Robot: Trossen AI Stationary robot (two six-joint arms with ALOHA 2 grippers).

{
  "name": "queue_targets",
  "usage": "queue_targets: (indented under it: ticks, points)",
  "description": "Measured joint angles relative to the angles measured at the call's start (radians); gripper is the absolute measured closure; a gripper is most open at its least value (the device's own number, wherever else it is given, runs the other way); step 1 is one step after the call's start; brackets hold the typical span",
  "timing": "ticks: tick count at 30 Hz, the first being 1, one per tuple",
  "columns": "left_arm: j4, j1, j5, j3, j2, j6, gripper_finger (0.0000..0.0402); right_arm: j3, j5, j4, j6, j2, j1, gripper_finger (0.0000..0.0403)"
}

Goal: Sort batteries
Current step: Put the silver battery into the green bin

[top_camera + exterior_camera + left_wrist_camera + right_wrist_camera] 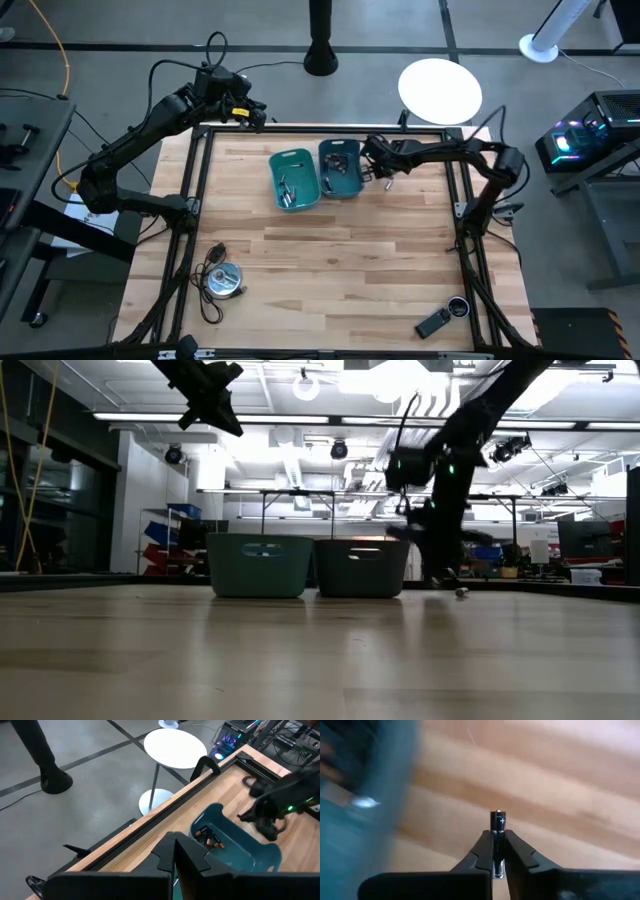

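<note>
My right gripper (498, 837) is shut on a small dark battery (498, 821) just to the right of the darker teal bin (340, 168), low over the table; it also shows in the high view (385, 172). Left of that bin stands a lighter teal bin (294, 180), which holds several batteries (288, 190). More batteries (210, 838) lie in the darker bin. One small battery (461, 592) lies on the table by my right gripper. At the table's far left corner my left gripper (258, 118) is raised, shut and holding nothing. My right gripper pinches the battery's sides (497, 834) between its two fingers. The battery lies along the fingers, and its plus end (498, 815) sticks out past the fingertips. The fingers slant down steeply from above. Whether the battery is clear of the table does not show.
A silver disc with a black cable (222, 280) lies at the near left, and a black gadget with a round lens (441, 320) at the near right. Black frame rails (330, 128) edge the table. A round white side table (440, 88) stands beyond the far edge.
</note>
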Motion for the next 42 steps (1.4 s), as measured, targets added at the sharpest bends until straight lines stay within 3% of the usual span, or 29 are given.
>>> queue_targets:
  ticks: [7,16,21,27,36,39,42]
  points:
    - [0.000,0.000,0.000,0.000,0.000,0.001,0.0401,0.056,0.016,0.095,-0.017,-0.086,0.016,0.0398]
    - [0.000,0.000,-0.003,0.000,0.000,0.017,0.0402,0.077,-0.358,0.645,-0.069,-0.049,0.094,0.0399]
    - [0.003,0.002,-0.008,0.000,0.000,0.018,0.0402,0.090,-0.513,0.778,-0.066,0.026,0.141,0.0397]
    - [0.003,0.002,-0.009,0.000,0.000,0.016,0.0402,0.134,-0.533,0.763,-0.039,0.076,0.187,0.0358]
    - [0.002,0.000,-0.008,0.000,0.000,0.008,0.0401,0.256,-0.531,0.711,-0.091,0.073,0.180,0.0223]
    - [0.002,0.000,-0.008,0.000,0.000,0.008,0.0401,0.328,-0.608,0.538,-0.142,0.071,0.162,0.0200]
    - [0.002,0.000,-0.008,0.000,0.000,0.014,0.0402,0.390,-0.567,0.234,-0.259,0.040,0.147,0.0194]
